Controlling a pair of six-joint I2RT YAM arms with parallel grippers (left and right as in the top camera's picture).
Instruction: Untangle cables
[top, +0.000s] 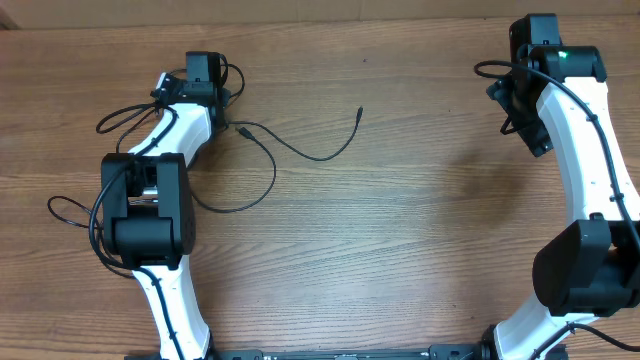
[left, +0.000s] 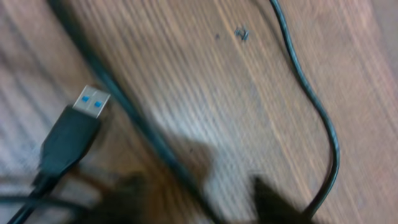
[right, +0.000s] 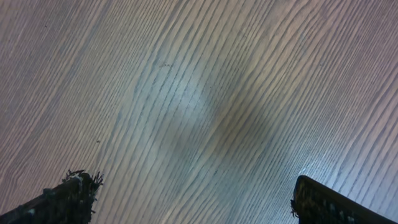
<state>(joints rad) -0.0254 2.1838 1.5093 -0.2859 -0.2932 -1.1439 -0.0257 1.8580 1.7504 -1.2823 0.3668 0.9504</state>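
Note:
Thin black cables lie tangled around my left arm at the table's far left. One cable (top: 320, 157) runs right and ends in a small plug (top: 359, 112). Another cable (top: 272, 175) loops back toward the arm. My left gripper (top: 212, 100) hovers low over the tangle. In the left wrist view a blurred cable (left: 143, 130) passes between its fingers (left: 273, 199), which stand partly apart without pinching it. A black plug with a silvery tip (left: 92, 103) lies to the left, and a further cable (left: 323, 118) curves on the right. My right gripper (right: 193, 193) is wide open over bare wood.
More cable loops (top: 62, 208) lie left of the left arm's elbow. The right arm (top: 580, 130) stands along the table's right edge, its gripper (top: 515, 105) at the far right corner. Wooden tabletop (top: 420, 220) stretches between the two arms.

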